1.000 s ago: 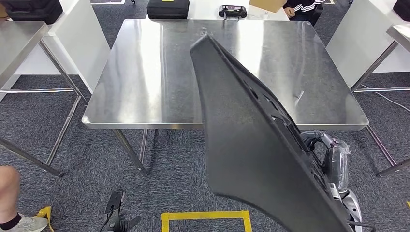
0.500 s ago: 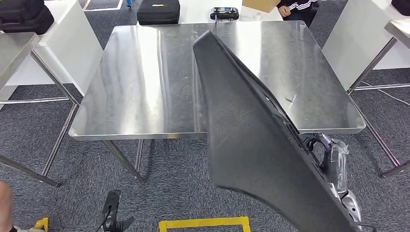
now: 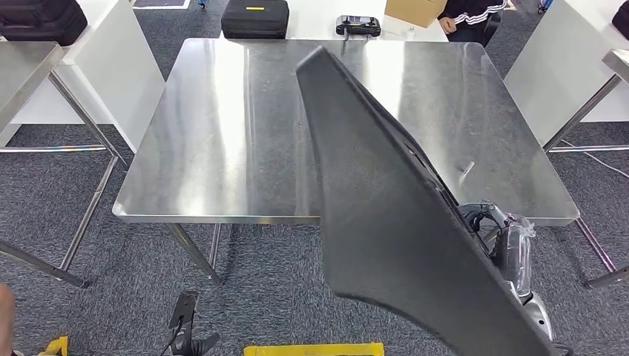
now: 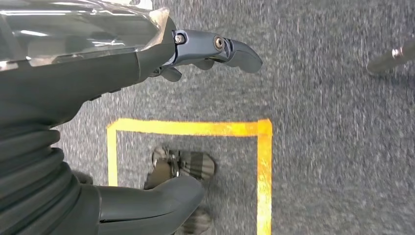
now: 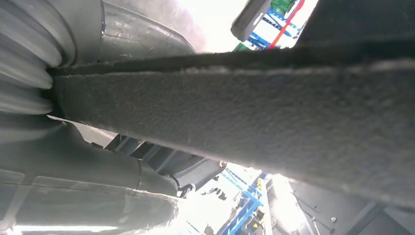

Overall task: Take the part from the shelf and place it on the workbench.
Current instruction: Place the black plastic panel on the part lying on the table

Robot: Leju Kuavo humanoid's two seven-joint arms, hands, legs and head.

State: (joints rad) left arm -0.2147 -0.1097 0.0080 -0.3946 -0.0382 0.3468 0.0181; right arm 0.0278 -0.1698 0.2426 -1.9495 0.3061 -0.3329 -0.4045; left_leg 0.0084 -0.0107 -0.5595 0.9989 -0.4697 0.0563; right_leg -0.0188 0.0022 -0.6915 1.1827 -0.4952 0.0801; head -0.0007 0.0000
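Observation:
I carry a large dark felt-covered panel, the part (image 3: 386,215), tilted on edge in front of me. Its far tip reaches over the steel workbench (image 3: 222,148) and its near end drops off the picture's lower right. My right hand (image 3: 508,248) grips it from behind, near the lower right edge. In the right wrist view the part's thick fuzzy edge (image 5: 244,107) crosses the picture, with my right hand (image 5: 122,166) around it. My left hand (image 4: 98,83) hangs over grey carpet, fingers (image 4: 215,49) and thumb apart, holding nothing.
Behind the workbench lie a black case (image 3: 255,18), a controller (image 3: 358,25) and a cardboard box (image 3: 419,10), beside a person (image 3: 475,11). A small metal piece (image 3: 466,169) lies on the bench's right side. Another steel table (image 3: 30,67) stands left. Yellow floor tape (image 3: 315,348) lies below.
The whole picture has shifted, so the camera has moved; the workbench now sits slightly nearer and more central. The part stays in my right hand at the same tilt.

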